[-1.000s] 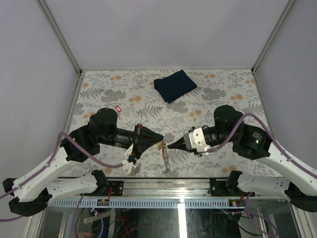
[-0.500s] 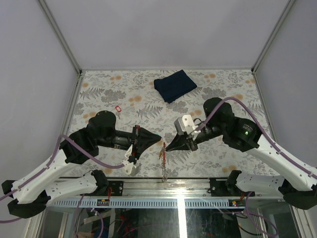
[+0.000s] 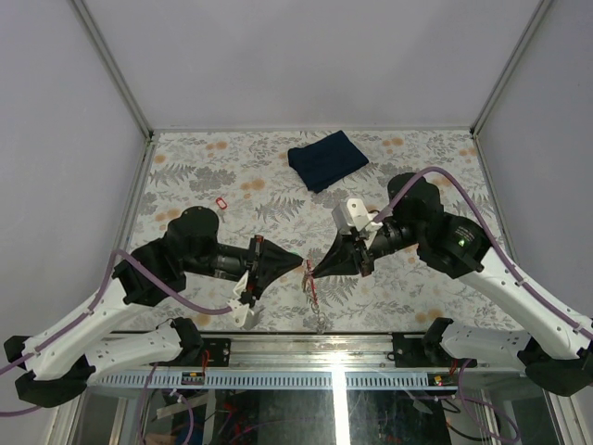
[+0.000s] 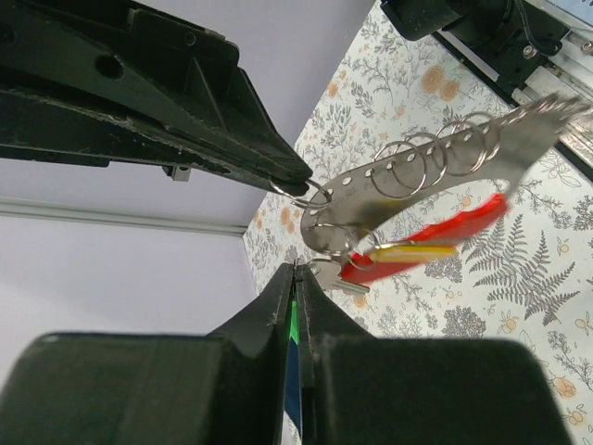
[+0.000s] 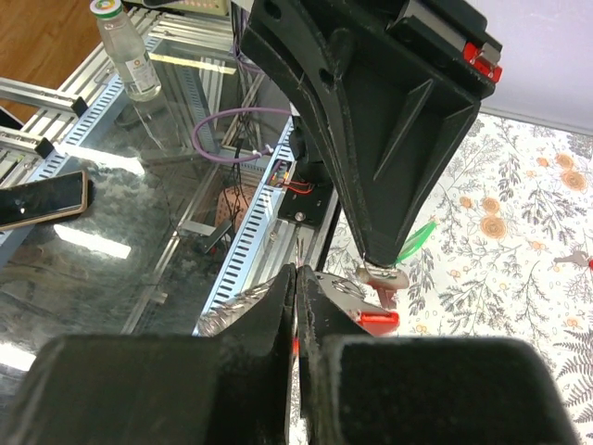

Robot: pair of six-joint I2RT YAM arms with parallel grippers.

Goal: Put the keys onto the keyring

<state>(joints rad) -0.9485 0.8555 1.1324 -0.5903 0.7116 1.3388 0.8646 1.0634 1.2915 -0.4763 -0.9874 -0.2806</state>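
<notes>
1. Silvery and thin, the perforated metal keyring (image 4: 371, 190), strung with wire loops and carrying a bright red plastic tag (image 4: 435, 227), hangs in the air between the two arms, above the near part of the floral-patterned desk (image 3: 417, 167).
2. The right fingers (image 5: 285, 278) are pressed together on one end of it, pinching the loop at the tip of the strip.
3. The left fingers (image 4: 287, 278) are squeezed shut on the small green-headed metal key (image 4: 293, 324), which sits just beside the keyring's upper end.
4. The small yellow-headed key (image 4: 412, 250) lies along the red tag within the hanging bunch; I cannot tell whether it is truly threaded on.
5. To my eye, the step in hand is getting the green key onto a loop.
6. The next move calls for fine alignment. The key's hole must meet the split end of one loop while the right arm holds the bunch steady, because it dangles freely and could swing away at a touch.
</notes>
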